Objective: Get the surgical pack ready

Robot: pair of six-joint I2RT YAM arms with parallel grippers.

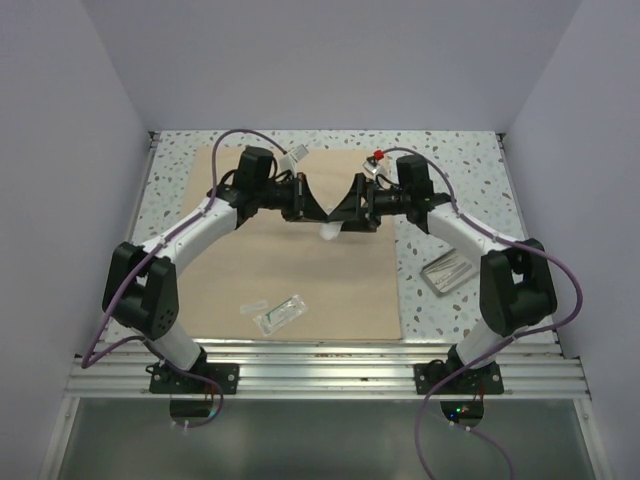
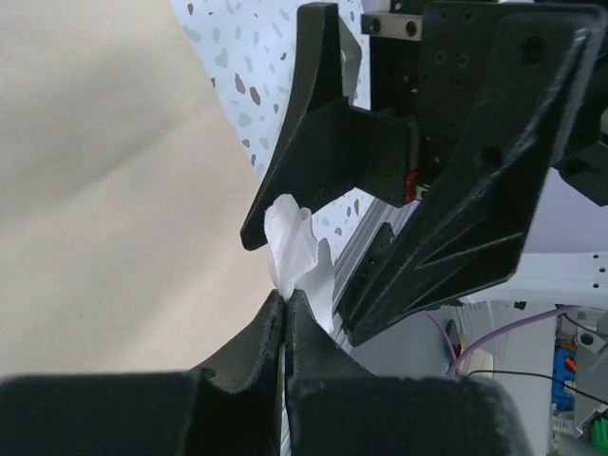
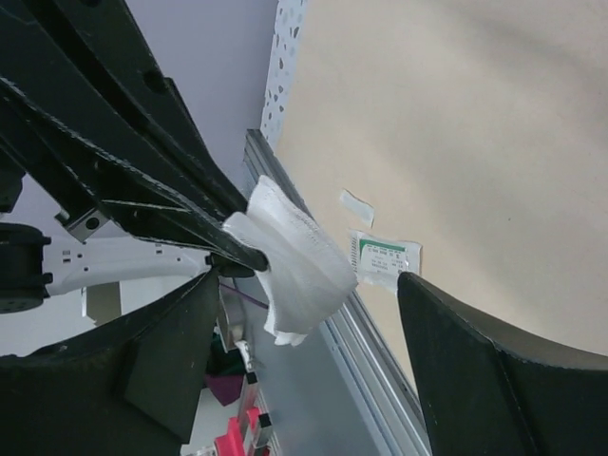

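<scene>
The surgical pack (image 1: 300, 270) lies as a big flat tan sheet on the speckled table; it also fills the left wrist view (image 2: 104, 190) and the right wrist view (image 3: 475, 123). Both arms meet above the middle of the sheet. My left gripper (image 1: 320, 215) (image 2: 285, 299) is shut on a crumpled piece of white gauze (image 1: 330, 232) (image 2: 299, 252) (image 3: 294, 256), which hangs from its tips. My right gripper (image 1: 343, 215) (image 3: 309, 285) faces it, open, its jaws wide on either side of the gauze without touching it.
A small clear pouch (image 1: 280, 313) (image 3: 385, 258) lies on the sheet's near part, with a small white strip (image 3: 357, 207) beside it. A shiny metal tray (image 1: 447, 270) sits on the table right of the sheet.
</scene>
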